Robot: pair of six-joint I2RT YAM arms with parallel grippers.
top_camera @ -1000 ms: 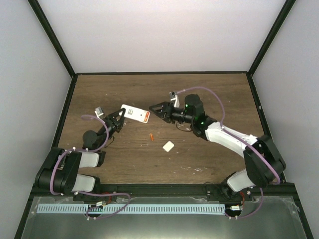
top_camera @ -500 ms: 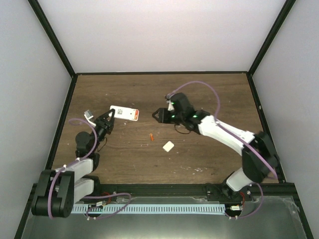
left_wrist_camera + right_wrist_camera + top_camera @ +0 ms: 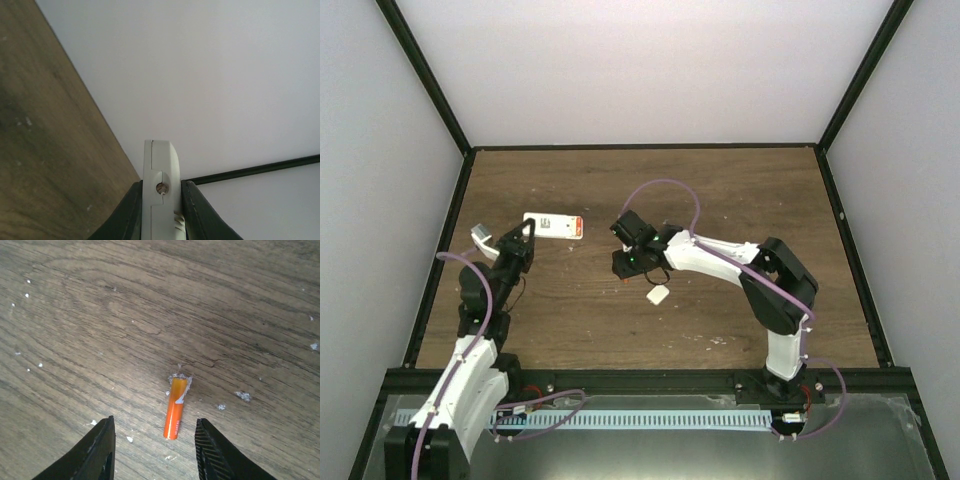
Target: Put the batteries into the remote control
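Observation:
My left gripper [image 3: 527, 236] is shut on the white remote control [image 3: 553, 226], holding it above the left part of the table. In the left wrist view the remote control [image 3: 161, 170] stands edge-on, clamped between the two dark fingers of the left gripper [image 3: 161, 189]. One orange battery [image 3: 176, 408] lies flat on the wood. My right gripper [image 3: 154, 421] hangs open just above it, a finger on either side and neither touching it. From above, the right gripper [image 3: 625, 266] points down at mid-table and covers the battery.
A small white cover piece [image 3: 657, 295] lies on the table just right of the right gripper. Pale specks [image 3: 243, 396] are scattered around the battery. The wooden table [image 3: 740, 200] is bounded by black frame edges and white walls.
The left arm has carried the remote control leftwards. The right arm has come down over the battery, and its jaws have narrowed a little.

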